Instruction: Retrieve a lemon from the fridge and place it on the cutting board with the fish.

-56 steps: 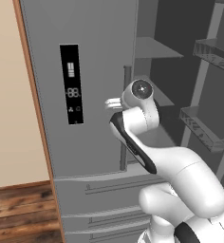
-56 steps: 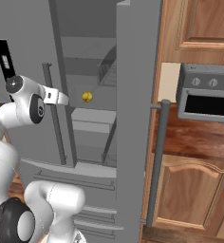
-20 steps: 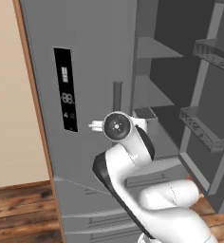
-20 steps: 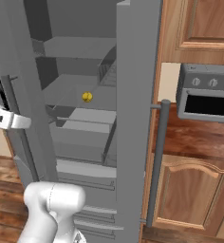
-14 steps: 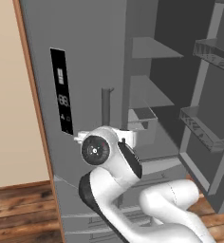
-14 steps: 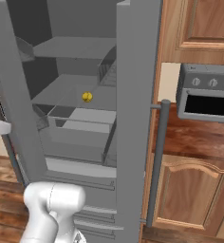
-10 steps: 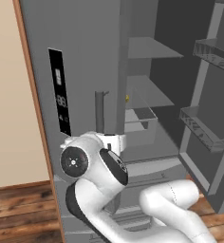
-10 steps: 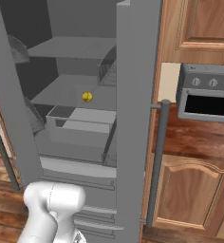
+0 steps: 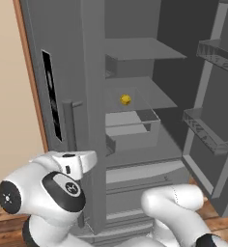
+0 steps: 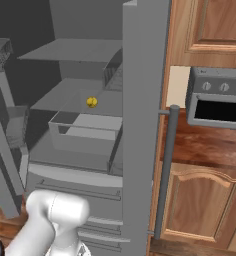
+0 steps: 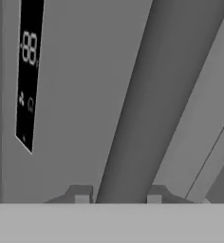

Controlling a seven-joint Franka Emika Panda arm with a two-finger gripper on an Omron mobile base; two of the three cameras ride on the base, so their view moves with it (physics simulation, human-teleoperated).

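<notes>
Nearest the camera, the tool is sitting astride the vertical bar handle of the left fridge door. In the hand view the 2 fingertips are showing on either side of the bar at a narrow spread; whether they are pressing on it or standing just clear cannot be told.

The black display panel is lying just beside the handle on the door face.

Beyond the doors, the fridge is standing open on both sides, with its shelves and a clear drawer exposed. The lemon is resting on the middle shelf, just above and behind the drawer, well apart from the tool. Further right, a toaster oven is sitting above wooden cabinets.

Judgement: the door-opening step is finishing and the retrieval has not begun. The next move calls for freeing the tool from the handle, backing clear of the door edge, then reaching over the drawer to the lemon with the tool spread wider.
</notes>
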